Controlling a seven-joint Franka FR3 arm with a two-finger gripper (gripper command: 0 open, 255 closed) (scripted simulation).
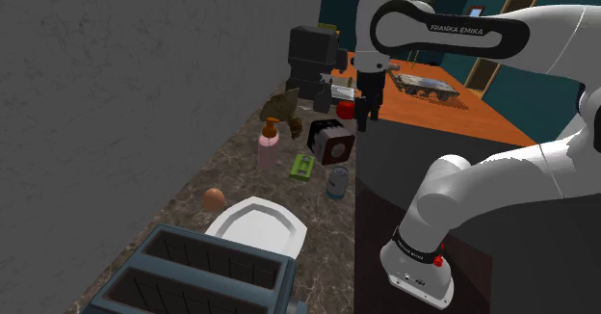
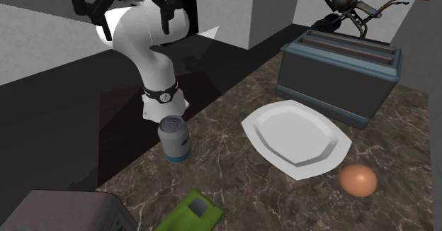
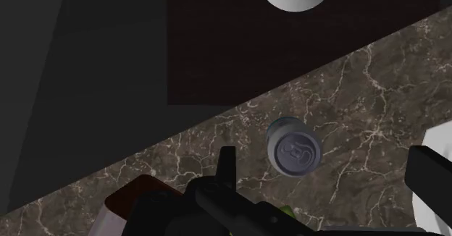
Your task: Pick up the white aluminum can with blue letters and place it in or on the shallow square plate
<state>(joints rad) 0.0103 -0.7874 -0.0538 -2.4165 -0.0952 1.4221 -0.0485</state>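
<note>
Currently the can [image 3: 293, 146] stands upright near the edge of the counter [image 2: 227, 167], apart from the plate [image 2: 297, 136], below the gripper [image 3: 326, 171], whose jaws are spread and empty. Likely light, smooth and thin-walled (dents easily): clasp the sidewall mid-height, gently.

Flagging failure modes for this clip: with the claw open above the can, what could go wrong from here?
1. The can stands near the counter's edge beside the stand; a nudge could tip it off.
2. The can sits off-centre between the fingers of the open claw, so one might clip its rim descending.
3. The egg lies beside the plate and could be knocked rolling during placement.
</note>
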